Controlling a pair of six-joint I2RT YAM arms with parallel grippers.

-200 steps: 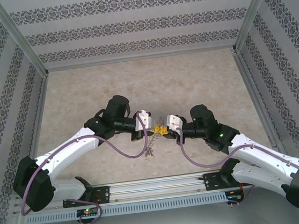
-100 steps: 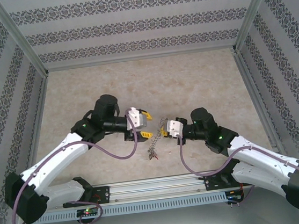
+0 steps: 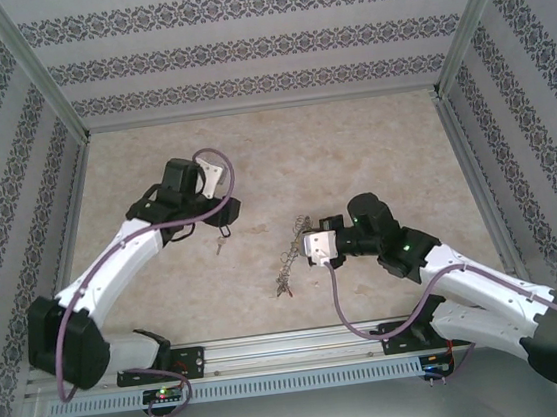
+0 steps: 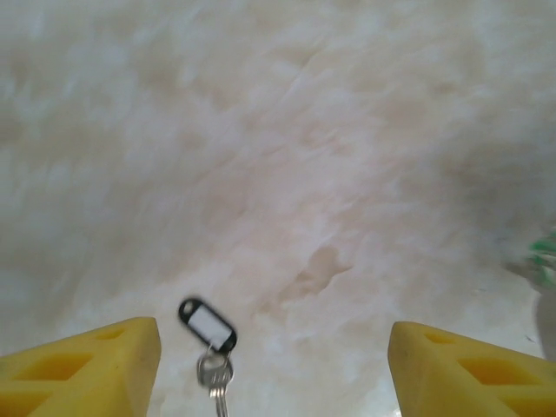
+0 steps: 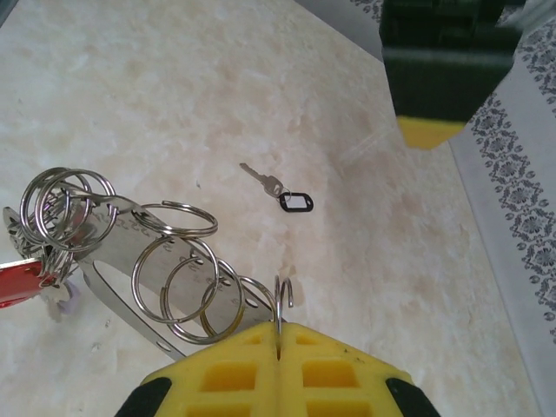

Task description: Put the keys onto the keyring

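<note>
A small silver key with a black oval tag [image 4: 208, 323] lies flat on the marbled table [image 3: 352, 150]. It is also in the top view [image 3: 220, 241] and the right wrist view [image 5: 280, 189]. My left gripper [image 4: 274, 352] hovers above it, open and empty. The key sits close to its left finger [image 4: 87, 365]. My right gripper [image 5: 280, 328] is shut on a small ring of the keyring [image 5: 174, 269], a metal strip strung with several split rings and a red tag [image 5: 17, 282]. In the top view the keyring [image 3: 296, 232] dangles from the right gripper [image 3: 308, 245], its cluster trailing down to the table [image 3: 285, 286].
Patterned walls enclose the table on three sides, with metal posts [image 3: 42, 74] at the corners. The rail holding the arm bases [image 3: 295, 353] runs along the near edge. A green blur [image 4: 546, 252] shows at the right edge of the left wrist view.
My left gripper drew back to the left, away from the right gripper, and opened. The black-tagged key now shows on the table beneath it. The right gripper stayed about in place, still holding the keyring.
</note>
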